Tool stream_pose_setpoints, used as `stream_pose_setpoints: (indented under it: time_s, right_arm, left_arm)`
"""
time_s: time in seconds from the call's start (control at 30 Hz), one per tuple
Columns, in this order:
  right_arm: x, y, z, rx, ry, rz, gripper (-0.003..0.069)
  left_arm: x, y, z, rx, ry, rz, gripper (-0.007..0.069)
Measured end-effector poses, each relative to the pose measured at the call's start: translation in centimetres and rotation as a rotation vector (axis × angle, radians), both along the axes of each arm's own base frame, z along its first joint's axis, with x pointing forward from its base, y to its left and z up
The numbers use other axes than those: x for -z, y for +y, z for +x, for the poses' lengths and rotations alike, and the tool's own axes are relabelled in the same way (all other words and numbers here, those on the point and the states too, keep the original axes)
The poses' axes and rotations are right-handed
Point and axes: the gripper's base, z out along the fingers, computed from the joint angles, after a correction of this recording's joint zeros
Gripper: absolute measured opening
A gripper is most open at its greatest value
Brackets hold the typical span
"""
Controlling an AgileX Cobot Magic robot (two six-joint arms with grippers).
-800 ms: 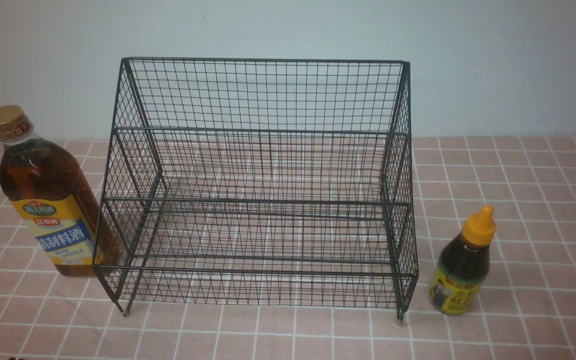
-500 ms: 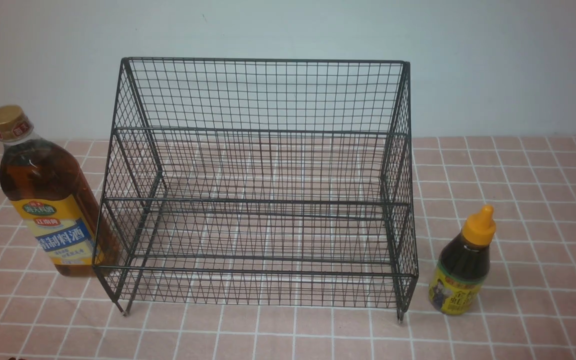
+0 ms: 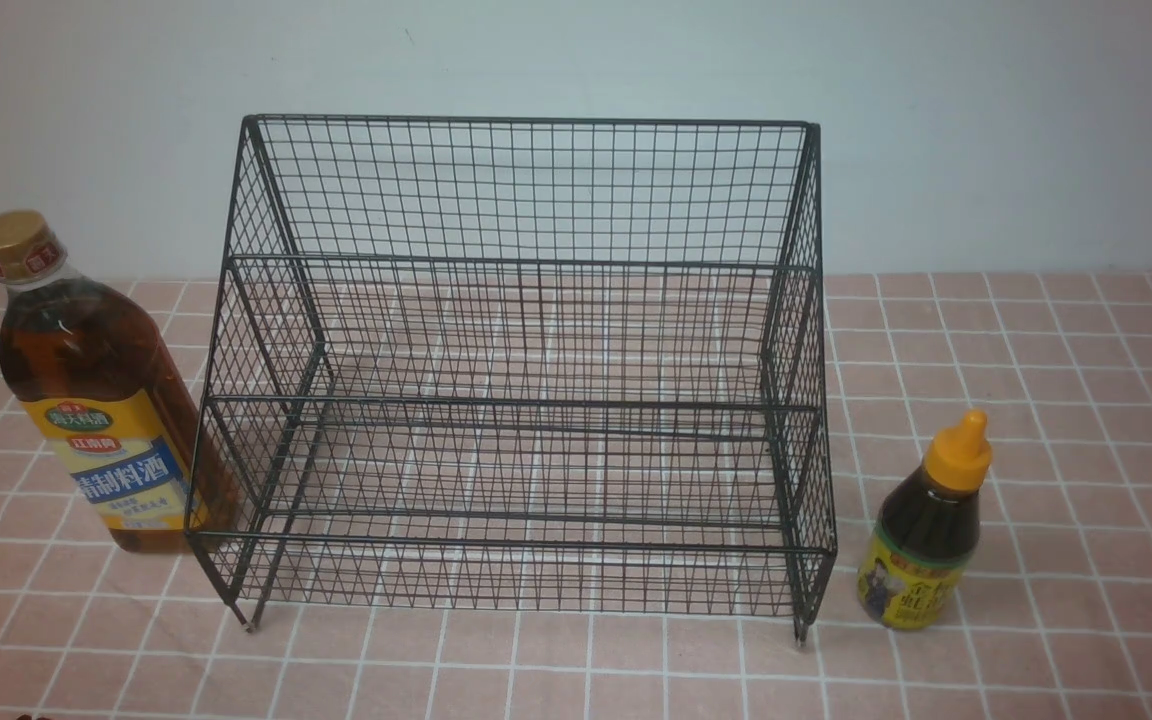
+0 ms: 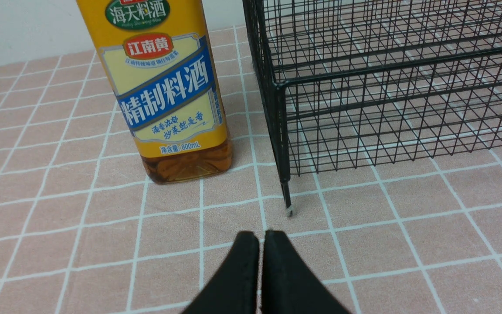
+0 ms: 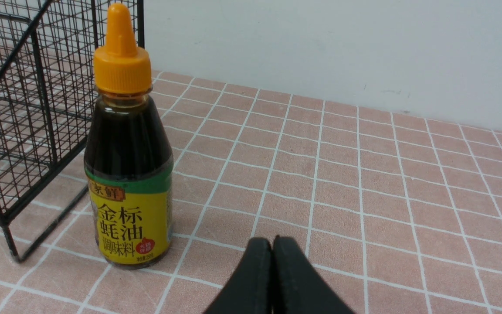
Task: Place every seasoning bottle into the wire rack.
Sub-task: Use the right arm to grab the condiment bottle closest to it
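The rack [image 3: 516,545] is positioned centrally on the table [image 3: 1036,400], with its back toward the wall [image 3: 986,130]. The tall bottle [image 3: 101,400] is set upright just beside the rack's left side, not touching it. The small bottle [image 3: 921,540] is set upright near the right front leg. Both bottles are located outside the rack, on the table.

The wire rack [image 3: 526,121] was black, a square-grid mesh. The tall bottle [image 3: 96,400] held amber liquid under a gold cap; its label was yellow with a blue band, white characters, a green oval and a red badge. The small bottle [image 3: 926,530] was dark brown, its nozzle cap orange, its label yellow beneath a green band. The tablecloth [image 3: 1036,400] showed pink squares ruled in white. The wall [image 3: 936,150] was pale grey
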Motion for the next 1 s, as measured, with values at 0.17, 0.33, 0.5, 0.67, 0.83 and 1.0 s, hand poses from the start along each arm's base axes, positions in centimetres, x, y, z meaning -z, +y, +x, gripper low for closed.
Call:
stream_pose_setpoints:
  time_s: [0.17, 0.33, 0.5, 0.67, 0.83, 1.0]
  right_arm:
    - [0.0, 0.0, 0.0, 0.0, -0.004, -0.002, -0.0014]
    - [-0.8, 0.2, 0.2, 0.009, -0.089, 0.213, -0.0014]
    - [-2.3, -0.2, 0.2, 0.06, -0.222, 0.649, -0.0014]
    - [-2.8, -0.7, 0.2, 0.108, -0.264, 0.931, -0.0014]
    - [-3.1, -1.1, 0.1, 0.141, -0.322, 0.92, -0.0014]
    - [-4.6, -1.2, -0.1, 0.126, -0.385, 0.799, -0.0014]
  left_arm:
    - [0.0, 0.0, 0.0, 0.0, 0.0, 0.0, -0.0003]
    - [0.0, 0.0, 0.0, 0.0, 0.0, 0.0, -0.0003]
    - [0.0, 0.0, 0.0, 0.0, 0.0, 0.0, -0.0003]
    - [0.0, 0.0, 0.0, 0.0, 0.0, 0.0, -0.0003]
    - [0.0, 0.0, 0.0, 0.0, 0.0, 0.0, -0.0003]
    - [0.0, 0.0, 0.0, 0.0, 0.0, 0.0, -0.0003]
